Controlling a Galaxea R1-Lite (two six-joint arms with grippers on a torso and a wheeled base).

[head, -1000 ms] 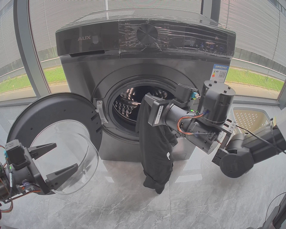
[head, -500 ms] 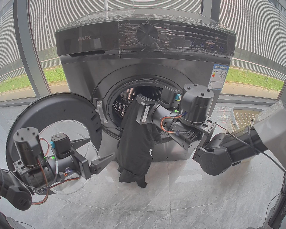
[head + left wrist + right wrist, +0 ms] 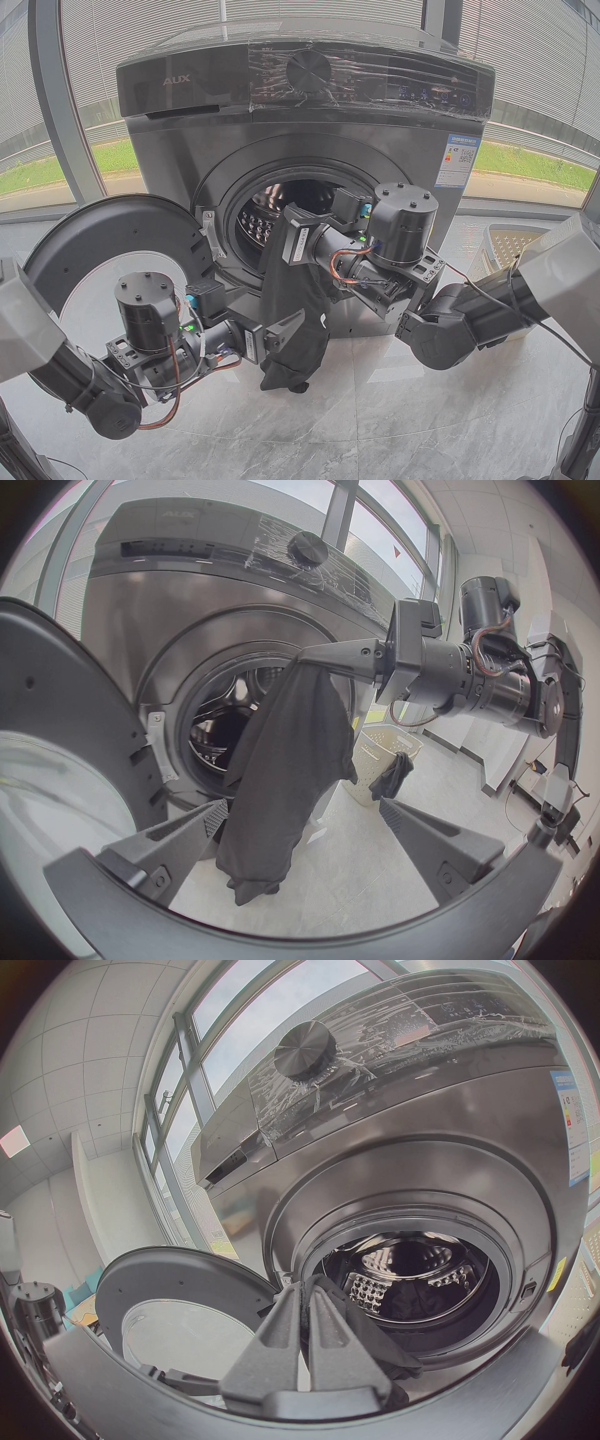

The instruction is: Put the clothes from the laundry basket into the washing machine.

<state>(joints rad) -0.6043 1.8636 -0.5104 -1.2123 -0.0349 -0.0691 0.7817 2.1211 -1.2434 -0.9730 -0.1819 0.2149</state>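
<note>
The washing machine (image 3: 300,119) stands with its round door (image 3: 106,237) swung open to the left, and its drum (image 3: 275,206) shows (image 3: 412,1279). My right gripper (image 3: 284,219) is shut on the top of a black garment (image 3: 294,300), just in front of the drum's mouth. The cloth is pinched between the gripper's closed fingers (image 3: 304,1294). The garment (image 3: 281,755) hangs down almost to the floor. My left gripper (image 3: 272,312) is open, low down, right beside the garment's lower part (image 3: 300,806).
A cream laundry basket (image 3: 519,247) stands on the floor to the right of the machine, with a dark cloth (image 3: 390,779) draped over its rim (image 3: 375,739). Grey tiled floor (image 3: 350,412) lies in front.
My left arm has swung right from beside the door to the hanging garment. My right gripper carried the garment left, nearer the drum's mouth, and its hem has lifted.
</note>
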